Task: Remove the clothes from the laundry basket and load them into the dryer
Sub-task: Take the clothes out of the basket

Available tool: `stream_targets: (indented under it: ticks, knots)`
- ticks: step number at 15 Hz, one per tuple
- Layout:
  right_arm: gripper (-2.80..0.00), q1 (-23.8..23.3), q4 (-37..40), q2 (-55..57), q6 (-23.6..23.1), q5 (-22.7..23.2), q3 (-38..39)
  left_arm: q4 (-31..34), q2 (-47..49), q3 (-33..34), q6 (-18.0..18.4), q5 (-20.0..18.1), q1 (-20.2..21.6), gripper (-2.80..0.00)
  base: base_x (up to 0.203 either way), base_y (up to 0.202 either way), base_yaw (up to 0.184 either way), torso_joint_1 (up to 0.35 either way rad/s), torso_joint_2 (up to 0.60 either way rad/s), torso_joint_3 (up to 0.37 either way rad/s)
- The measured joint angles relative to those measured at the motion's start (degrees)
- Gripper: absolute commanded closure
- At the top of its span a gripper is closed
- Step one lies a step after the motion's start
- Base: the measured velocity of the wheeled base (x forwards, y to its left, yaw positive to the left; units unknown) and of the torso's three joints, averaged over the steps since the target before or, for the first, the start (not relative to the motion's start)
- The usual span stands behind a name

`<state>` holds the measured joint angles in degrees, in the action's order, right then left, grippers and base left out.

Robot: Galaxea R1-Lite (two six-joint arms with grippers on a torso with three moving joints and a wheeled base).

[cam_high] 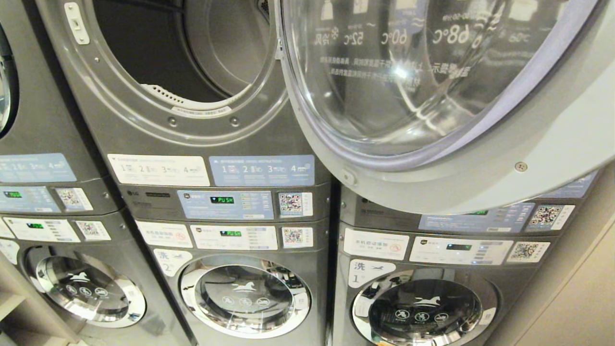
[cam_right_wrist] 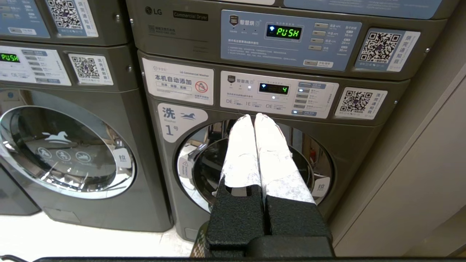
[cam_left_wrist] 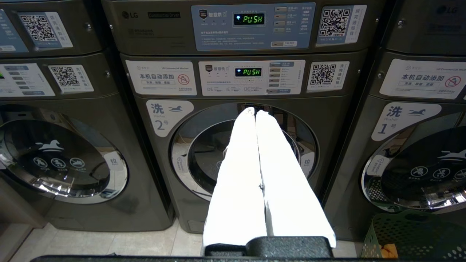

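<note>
Laundry basket point(cam_left_wrist: 411, 236), green, on the floor by washer 1 point(cam_right_wrist: 251, 160); little of its load shows. Dryer point(cam_high: 182, 62) drum open above. Left tool point(cam_left_wrist: 255, 112) and right tool point(cam_right_wrist: 253, 117) both closed, empty, level. Risk: swung-out dryer door point(cam_high: 432, 96) overhangs the right side and could clip a rising arm.

The dryer point(cam_high: 192, 139) front looks like brushed grey metal with a dull sheen, its open door point(cam_high: 432, 96) a clear, glossy dome in a smooth pale plastic ring. The washer doors point(cam_high: 245, 295) below carry mirror-bright chrome rims around dark shiny glass. Paper-like labels point(cam_high: 158, 169) lie matt on the panels. The laundry basket point(cam_left_wrist: 411, 236) is green perforated plastic. The gripper fingers point(cam_right_wrist: 255, 153) are wrapped in white, slightly crinkled tape over rough black bases
</note>
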<state>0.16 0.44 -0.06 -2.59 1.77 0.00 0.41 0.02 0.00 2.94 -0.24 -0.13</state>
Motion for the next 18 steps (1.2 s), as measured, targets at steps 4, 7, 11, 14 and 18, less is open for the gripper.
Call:
stream_targets:
  ticks: [4, 7, 11, 14, 18]
  knots:
    - [0.00, 0.0, 0.0, 0.0, 0.8, -0.1, 0.0, 0.0, 0.0, 0.0, 0.1, 0.0, 0.0, 0.00, 0.000, 0.000, 0.000, -0.056, 0.12, 0.063]
    - [0.00, 0.0, 0.0, 0.0, 1.0, -0.2, 0.0, -0.1, 0.0, 0.0, -0.1, 0.0, 0.0, 0.00, 0.000, 0.000, 0.000, -0.055, 0.14, 0.062]
    - [0.00, 0.0, -0.1, 0.0, 2.8, -1.8, 0.0, -0.1, 0.0, 0.0, -0.6, 0.2, 0.0, 0.00, 0.000, 0.000, 0.000, -0.054, 0.12, 0.062]
    - [0.00, 0.0, -0.1, 0.0, 2.8, -1.8, 0.0, -0.1, 0.0, 0.0, -0.9, 0.2, 0.0, 0.00, 0.000, 0.000, 0.000, -0.056, 0.13, 0.064]
    - [0.00, 0.0, -0.1, 0.0, 2.9, -1.8, 0.0, -0.1, 0.0, 0.0, -1.3, 0.2, 0.0, 0.00, 0.000, 0.000, 0.000, -0.057, 0.13, 0.067]
